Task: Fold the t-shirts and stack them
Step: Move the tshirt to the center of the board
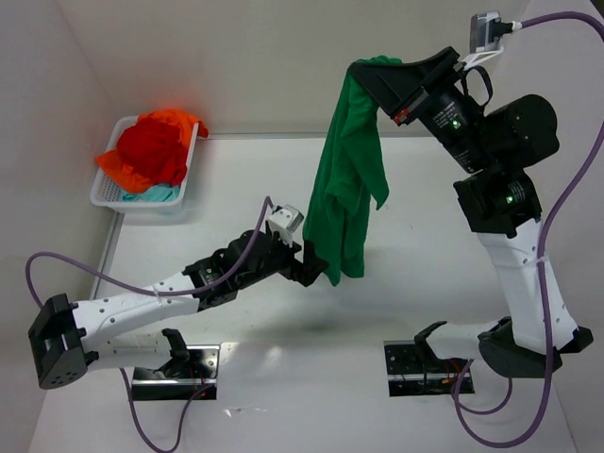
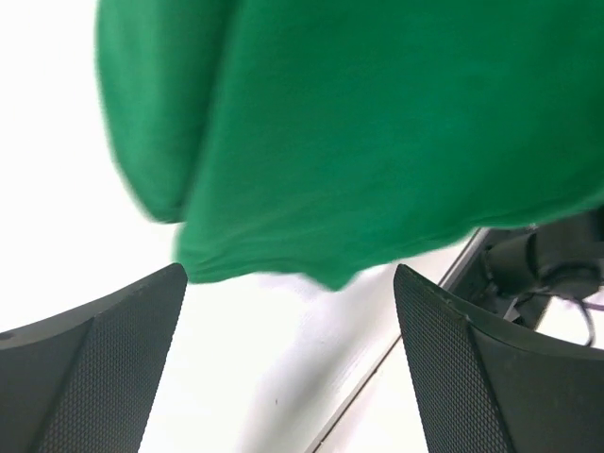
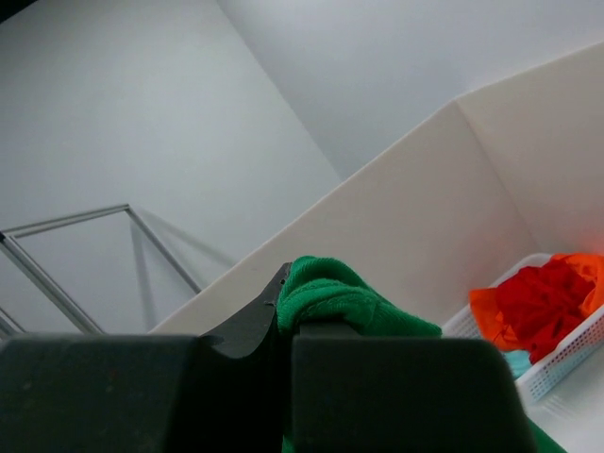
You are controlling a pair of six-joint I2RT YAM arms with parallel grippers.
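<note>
No readable text.
No lettering, number, brand or sign shows clearly in any view. The two green lights on the right arm are plain dots, not characters. The small red tab near its wrist is too small to tell whether it carries print.

right tool clamps green t-shirt; red t-shirt, orange t-shirt fill basket.
</note>
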